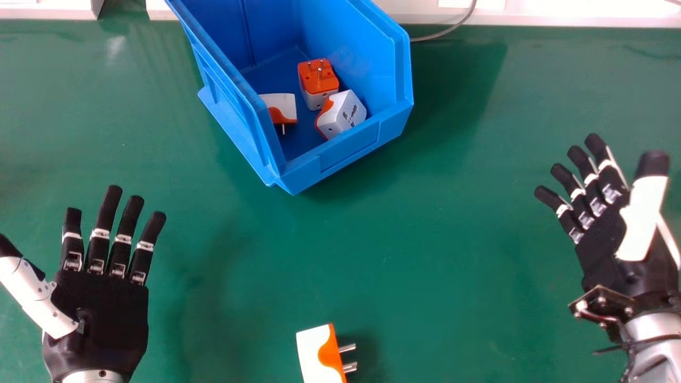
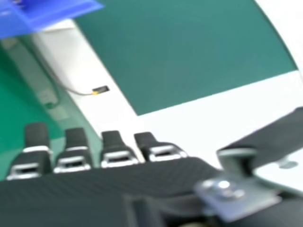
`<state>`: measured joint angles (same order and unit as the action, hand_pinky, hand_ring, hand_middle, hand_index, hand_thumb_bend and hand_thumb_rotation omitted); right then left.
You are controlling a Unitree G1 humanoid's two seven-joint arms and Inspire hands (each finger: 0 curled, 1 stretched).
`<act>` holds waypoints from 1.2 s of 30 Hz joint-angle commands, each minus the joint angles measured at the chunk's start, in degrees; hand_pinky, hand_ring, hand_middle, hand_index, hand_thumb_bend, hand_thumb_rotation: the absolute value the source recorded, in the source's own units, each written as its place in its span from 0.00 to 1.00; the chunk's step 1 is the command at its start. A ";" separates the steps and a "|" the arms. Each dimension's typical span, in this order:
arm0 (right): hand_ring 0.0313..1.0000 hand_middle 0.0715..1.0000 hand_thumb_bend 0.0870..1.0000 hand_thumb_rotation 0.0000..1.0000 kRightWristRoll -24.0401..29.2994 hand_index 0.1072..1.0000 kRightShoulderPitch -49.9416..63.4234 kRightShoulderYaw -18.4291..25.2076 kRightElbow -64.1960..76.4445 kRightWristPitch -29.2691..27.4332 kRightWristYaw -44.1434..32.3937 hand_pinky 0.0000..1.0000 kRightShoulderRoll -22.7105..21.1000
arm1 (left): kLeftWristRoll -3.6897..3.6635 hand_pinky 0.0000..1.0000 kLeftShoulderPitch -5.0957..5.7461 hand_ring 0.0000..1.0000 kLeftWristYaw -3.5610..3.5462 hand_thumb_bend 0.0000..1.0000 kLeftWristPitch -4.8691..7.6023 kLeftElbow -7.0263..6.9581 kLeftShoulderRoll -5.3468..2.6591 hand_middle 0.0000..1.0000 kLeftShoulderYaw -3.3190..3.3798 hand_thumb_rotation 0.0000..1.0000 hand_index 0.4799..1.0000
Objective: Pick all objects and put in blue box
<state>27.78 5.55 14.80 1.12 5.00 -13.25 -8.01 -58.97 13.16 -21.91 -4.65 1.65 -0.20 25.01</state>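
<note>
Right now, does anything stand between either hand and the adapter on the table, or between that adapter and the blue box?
Nothing visible stands between the adapter and the left hand or right hand, just green table. Toward the blue box, only its own near wall needs clearing.

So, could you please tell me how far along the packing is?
It looks nearly finished: three plug adapters lie inside the blue box. Nothing is in hand, as the left hand and right hand are both open and empty. One adapter is left, on the green table at the head view's bottom edge.
</note>
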 commanded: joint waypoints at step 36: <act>0.92 0.91 0.66 1.00 16.96 0.89 -3.57 9.43 3.27 11.37 -1.70 0.86 2.76 | -2.32 0.48 -0.46 0.57 -0.95 0.98 -7.96 -3.84 -1.01 0.60 6.10 0.67 0.35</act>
<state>44.60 2.84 23.52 3.15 17.71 -14.91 -4.94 -61.69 12.79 -21.55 -13.43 -1.63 -1.69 30.73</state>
